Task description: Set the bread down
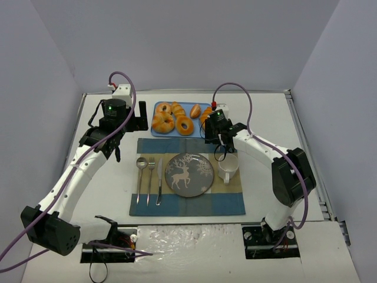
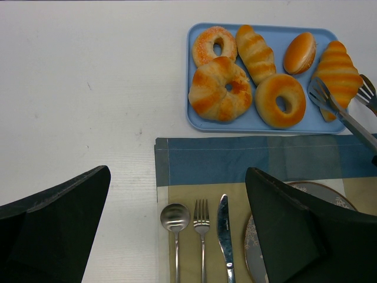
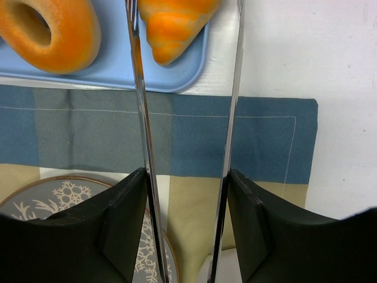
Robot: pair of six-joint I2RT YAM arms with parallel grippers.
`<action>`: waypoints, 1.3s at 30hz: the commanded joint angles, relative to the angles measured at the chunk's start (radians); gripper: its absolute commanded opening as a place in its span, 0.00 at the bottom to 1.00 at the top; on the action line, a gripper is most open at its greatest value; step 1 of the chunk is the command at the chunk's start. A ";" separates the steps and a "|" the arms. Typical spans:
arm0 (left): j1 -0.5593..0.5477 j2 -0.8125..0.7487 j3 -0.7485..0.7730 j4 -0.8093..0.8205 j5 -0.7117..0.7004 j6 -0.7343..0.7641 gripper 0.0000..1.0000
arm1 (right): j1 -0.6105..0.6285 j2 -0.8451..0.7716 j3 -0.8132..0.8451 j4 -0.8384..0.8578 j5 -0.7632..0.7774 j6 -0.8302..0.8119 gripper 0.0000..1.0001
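Note:
Several breads lie on a blue tray (image 1: 155, 133) at the back: ring doughnuts, a bun and a striped croissant (image 1: 205, 116) at the tray's right end. My right gripper (image 1: 215, 133) is shut on metal tongs (image 3: 140, 118), whose open arms reach either side of the croissant (image 3: 174, 23). The tong tips also show beside the croissant (image 2: 337, 71) in the left wrist view. A grey reindeer plate (image 1: 189, 174) sits empty on the placemat. My left gripper (image 1: 134, 121) is open and empty, above the table left of the tray.
A blue and tan placemat (image 1: 232, 203) holds a spoon (image 1: 140, 177), fork (image 1: 150, 177) and knife (image 1: 159, 183) left of the plate, and a white cup (image 1: 228, 167) to its right. White walls enclose the table.

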 commanded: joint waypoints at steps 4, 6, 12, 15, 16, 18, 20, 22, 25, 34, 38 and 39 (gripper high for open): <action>-0.004 -0.008 0.033 0.043 -0.014 0.014 0.97 | 0.017 -0.045 0.039 0.046 0.041 0.009 0.47; -0.005 -0.008 0.033 0.044 -0.014 0.014 0.97 | 0.018 -0.047 0.041 0.047 0.042 0.009 0.45; -0.004 -0.007 0.033 0.044 -0.012 0.014 0.97 | 0.030 -0.070 0.043 0.043 0.084 0.006 0.40; -0.005 -0.008 0.033 0.044 -0.012 0.014 0.97 | 0.035 -0.083 0.046 0.035 0.103 0.003 0.37; -0.004 -0.007 0.033 0.044 -0.012 0.014 0.97 | 0.036 -0.088 0.048 0.033 0.111 0.001 0.36; -0.005 -0.007 0.033 0.044 -0.012 0.014 0.97 | 0.038 -0.104 0.049 0.024 0.123 0.000 0.33; -0.005 -0.006 0.033 0.043 -0.012 0.014 0.97 | 0.038 -0.121 0.051 0.017 0.129 -0.002 0.32; -0.005 -0.005 0.033 0.043 -0.011 0.014 0.97 | 0.039 -0.143 0.055 0.008 0.129 -0.005 0.32; -0.005 -0.004 0.033 0.044 -0.011 0.014 0.97 | 0.041 -0.180 0.066 -0.013 0.116 -0.011 0.32; -0.005 -0.001 0.033 0.043 -0.010 0.014 0.97 | 0.064 -0.320 0.057 -0.060 -0.084 -0.010 0.32; -0.005 -0.001 0.034 0.044 -0.010 0.012 0.97 | 0.104 -0.388 0.006 -0.077 -0.181 -0.001 0.32; -0.005 -0.001 0.034 0.043 -0.010 0.012 0.97 | 0.120 -0.401 -0.008 -0.081 -0.214 0.001 0.32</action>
